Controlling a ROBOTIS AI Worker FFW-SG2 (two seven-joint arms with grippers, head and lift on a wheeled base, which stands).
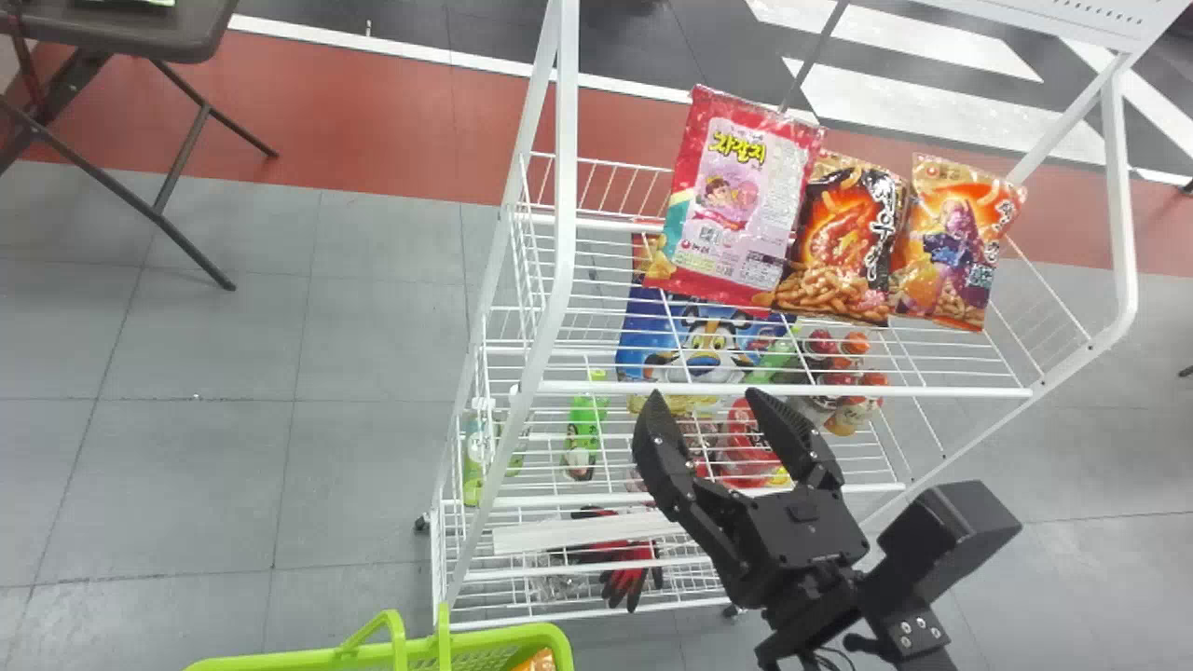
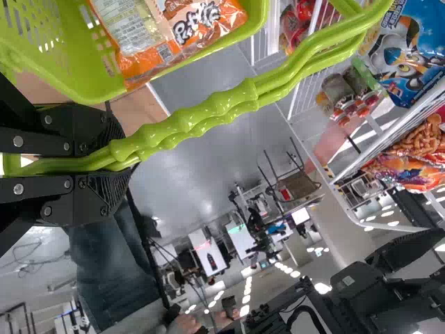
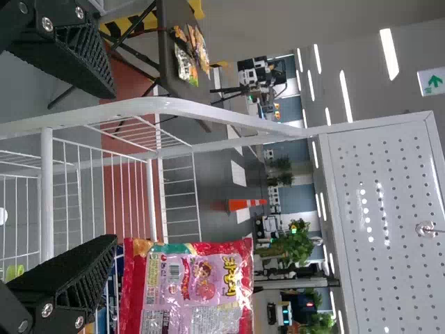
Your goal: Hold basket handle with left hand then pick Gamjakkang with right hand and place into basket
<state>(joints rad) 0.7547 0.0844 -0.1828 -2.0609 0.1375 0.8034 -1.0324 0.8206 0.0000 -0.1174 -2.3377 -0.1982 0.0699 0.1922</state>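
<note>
My right gripper (image 1: pixel 704 401) stands open in front of the rack, below the top-shelf bags, with nothing held. In the right wrist view, a red-and-pink bag (image 3: pixel 195 285) lies beyond the parted fingers of the right gripper (image 3: pixel 108 167). The top shelf bears that red-and-pink bag (image 1: pixel 736 205), a dark-and-orange one (image 1: pixel 843 242) and an orange one (image 1: pixel 955 242), side by side; which is Gamjakkang I cannot tell. In the left wrist view my left gripper (image 2: pixel 115 156) is shut on the green basket handle (image 2: pixel 222 104). Orange packaging (image 2: pixel 201 28) lies inside the basket (image 2: pixel 52 56).
The white wire rack (image 1: pixel 792 389) has side posts and a front rail near the right arm. Its lower shelves hold a blue bag (image 1: pixel 699 345), bottles (image 1: pixel 582 433) and red-black gloves (image 1: pixel 629 568). A folding table (image 1: pixel 140 33) stands at the far left.
</note>
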